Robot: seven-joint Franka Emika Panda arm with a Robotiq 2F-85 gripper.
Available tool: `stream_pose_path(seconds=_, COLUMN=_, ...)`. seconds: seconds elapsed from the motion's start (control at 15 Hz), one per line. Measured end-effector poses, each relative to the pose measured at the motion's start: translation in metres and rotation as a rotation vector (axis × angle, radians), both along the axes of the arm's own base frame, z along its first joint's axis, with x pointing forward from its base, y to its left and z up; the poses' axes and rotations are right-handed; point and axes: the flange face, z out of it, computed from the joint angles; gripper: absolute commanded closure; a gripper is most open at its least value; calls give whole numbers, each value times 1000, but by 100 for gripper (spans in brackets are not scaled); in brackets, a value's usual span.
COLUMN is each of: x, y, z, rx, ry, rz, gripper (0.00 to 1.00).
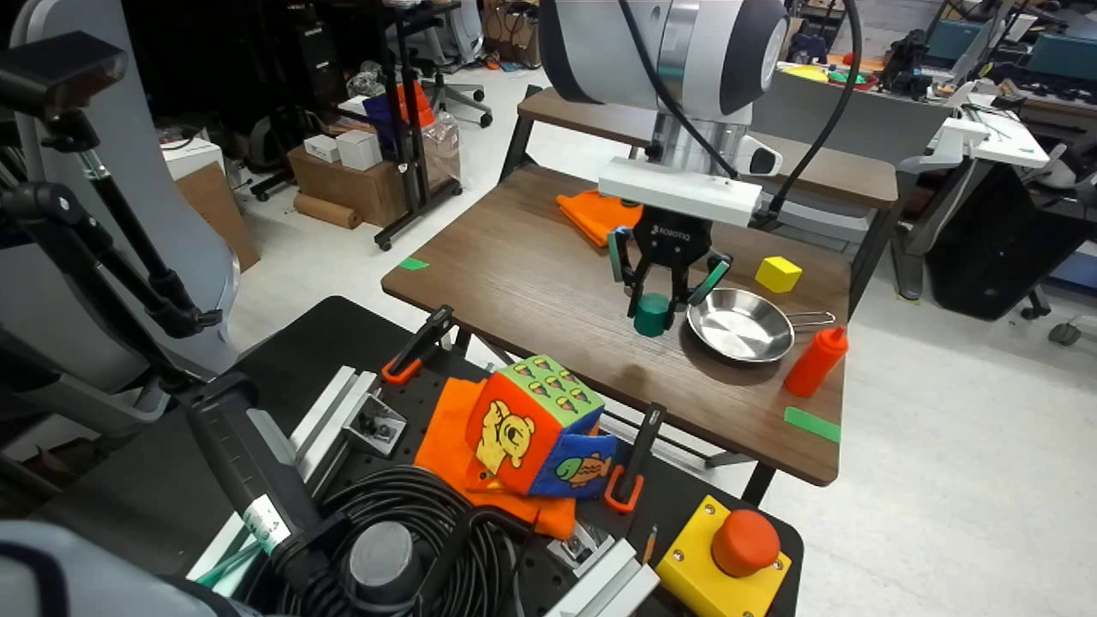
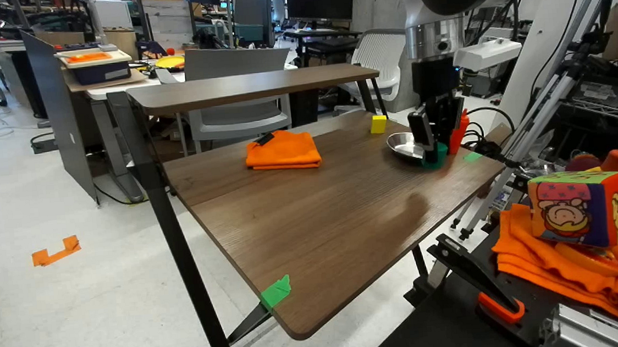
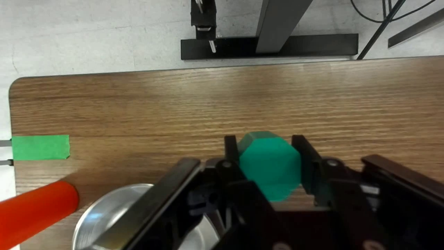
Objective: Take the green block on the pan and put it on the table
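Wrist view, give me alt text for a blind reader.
A gripper holds a green block above a wooden table. At lower left, the gripper partly hides a metal pan beside a red bottle. Green tape lies at the table's left edge.

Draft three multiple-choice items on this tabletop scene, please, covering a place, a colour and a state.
1. Relative to the pan, the red bottle is: A) inside; B) beneath; C) beside.
2. The small block resting on the brown table is: A) yellow; B) blue; C) pink.
3. The end effector is: A) open, empty; B) closed on the green block; C) closed on the bottle.

1 C: the wrist view shows it outside the pan.
2 A: both exterior views show it yellow.
3 B: the wrist view shows fingers against its sides.
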Motion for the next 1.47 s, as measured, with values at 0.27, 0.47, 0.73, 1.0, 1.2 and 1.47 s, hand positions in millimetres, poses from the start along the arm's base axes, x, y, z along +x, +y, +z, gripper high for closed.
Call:
stream_pose_path(seconds=0.27, x=-9, y=-21, z=-19, rx=-13, ry=28, rz=-34, gripper=83)
stream_pose_path(seconds=0.47, x=-13, y=-33, z=-36, rx=-27, ry=34, rz=-53, gripper=83)
stream_pose_path(seconds=0.73, x=-13, y=-42, z=-45, rx=-46, ry=33, rz=-77, gripper=27)
stream_pose_path(seconds=1.0, x=-18, y=-42, z=-47, rx=-44, ry=51, rz=-76, gripper=1)
stream_pose_path(seconds=1.2, x=-35, y=-43, z=-24, rx=-31, ry=122, rz=-115, gripper=0)
stream_pose_path(seconds=1.47, x=-67, y=-58, z=30, rx=15, ry=253, rz=-277, gripper=0)
